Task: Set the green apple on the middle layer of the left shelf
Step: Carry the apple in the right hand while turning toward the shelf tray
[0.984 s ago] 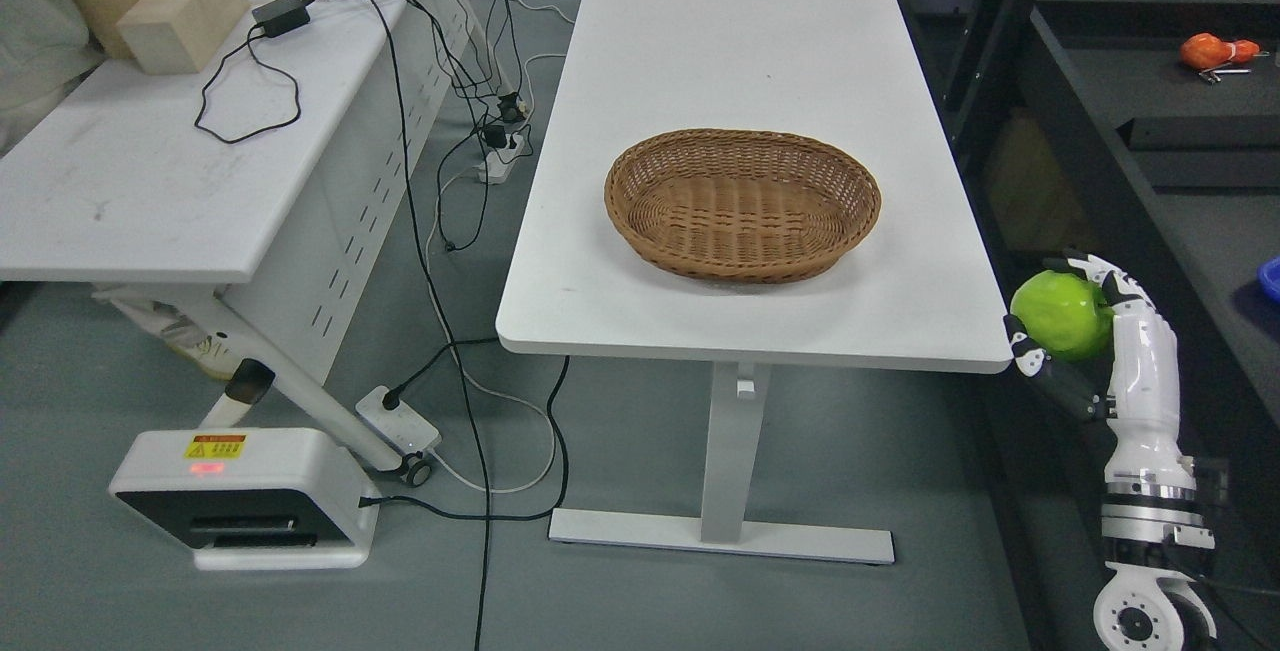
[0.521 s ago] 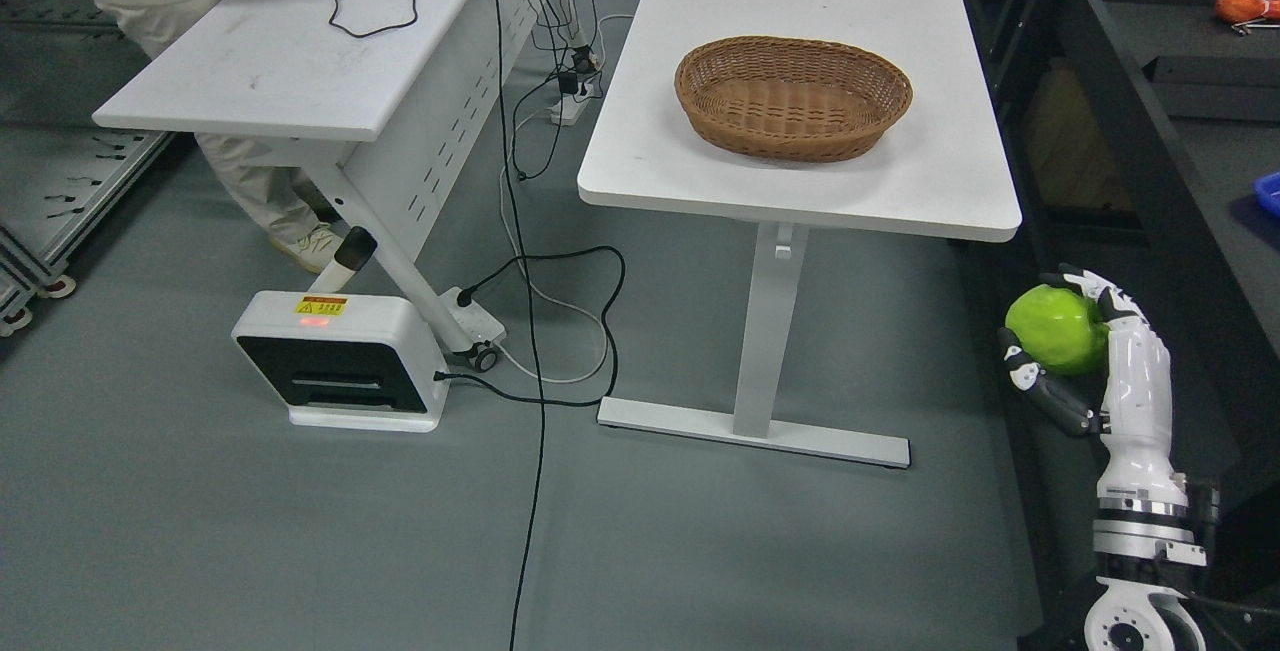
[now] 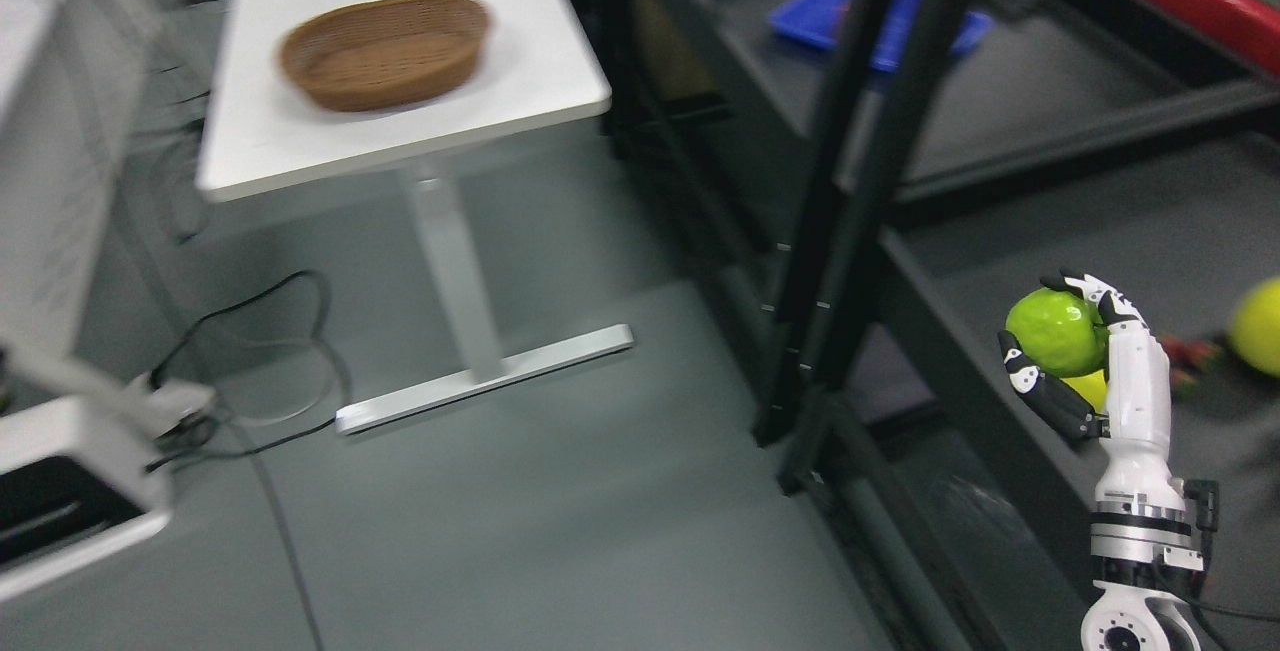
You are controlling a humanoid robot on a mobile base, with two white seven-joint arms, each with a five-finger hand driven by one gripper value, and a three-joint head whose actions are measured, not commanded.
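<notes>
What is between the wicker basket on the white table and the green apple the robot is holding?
In the head view, a black shelf post stands between the basket and the green apple gripped in the right hand, with bare grey floor below.

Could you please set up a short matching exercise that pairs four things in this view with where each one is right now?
Things:
1. green apple
2. wicker basket
3. blue tray
4. yellow ball

Places:
A. on the white table, upper left
B. at the right edge of the picture, on a dark shelf
C. held in the right hand
D. on a dark shelf, top centre

Pairs: 1-C, 2-A, 3-D, 4-B
</notes>
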